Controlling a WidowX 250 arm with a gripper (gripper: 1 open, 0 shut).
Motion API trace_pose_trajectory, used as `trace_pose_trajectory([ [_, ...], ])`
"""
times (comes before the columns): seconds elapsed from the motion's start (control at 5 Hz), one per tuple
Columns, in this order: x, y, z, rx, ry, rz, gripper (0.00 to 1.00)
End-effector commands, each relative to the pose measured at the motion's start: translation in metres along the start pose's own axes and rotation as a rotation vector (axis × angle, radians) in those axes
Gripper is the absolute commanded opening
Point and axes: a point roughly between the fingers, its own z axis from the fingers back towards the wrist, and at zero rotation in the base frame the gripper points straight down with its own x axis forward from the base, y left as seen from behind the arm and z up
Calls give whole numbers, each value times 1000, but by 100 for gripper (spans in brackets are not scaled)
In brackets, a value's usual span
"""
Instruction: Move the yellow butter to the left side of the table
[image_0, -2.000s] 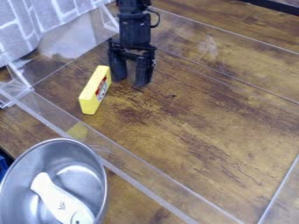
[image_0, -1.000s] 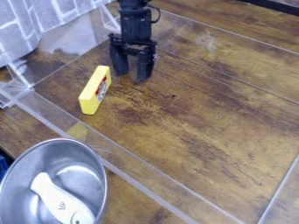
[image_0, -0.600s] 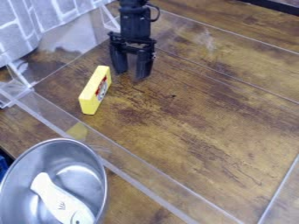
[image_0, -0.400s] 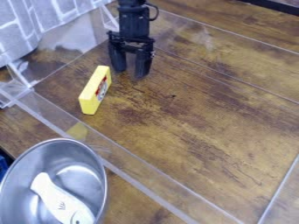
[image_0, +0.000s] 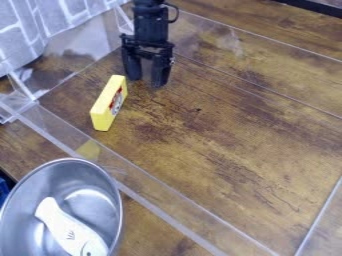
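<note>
"What sits nearest the camera?"

"A shiny metal bowl (image_0: 99, 196), cut off by the lower left corner of the picture, cradles a white utensil (image_0: 70, 230) that slants across its inside. A sliver of something dark blue (image_0: 6, 184) shows at the picture's left edge, just beside the rim."

"And past the bowl?"

"Clear plastic edging (image_0: 150, 197) runs diagonally over the dark brown, wood-grained table (image_0: 221, 140), worn in lighter streaks. Beyond that strip, the butter (image_0: 106, 105), a bright yellow block, lies on the table in the picture's left half, its long side running away from the camera and a red-and-white label facing the picture's right."

"Where is it relative to the jaws?"

"Outside them. Its far end lies just beside the finger on the picture's left, the rest reaching toward the camera. Whether block and finger touch, the view does not tell."

"How does the gripper stand?"

"The black gripper (image_0: 148, 79) points down with its two fingers parted, a modest gap between them. Nothing is seen in its hold. Exactly how wide it opens, I cannot say from this angle."

"And in the background?"

"Pale, patterned fabric (image_0: 47, 30) fills the upper left corner, with the dark arm (image_0: 151, 14) entering from the top edge beside it."
</note>
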Motion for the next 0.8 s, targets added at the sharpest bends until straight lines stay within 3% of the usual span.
trace_pose_trajectory([
  [0.0, -14, 17, 4, 2, -19, 42, 100],
  [0.6, -35, 30, 1, -9, -10, 69, 100],
])
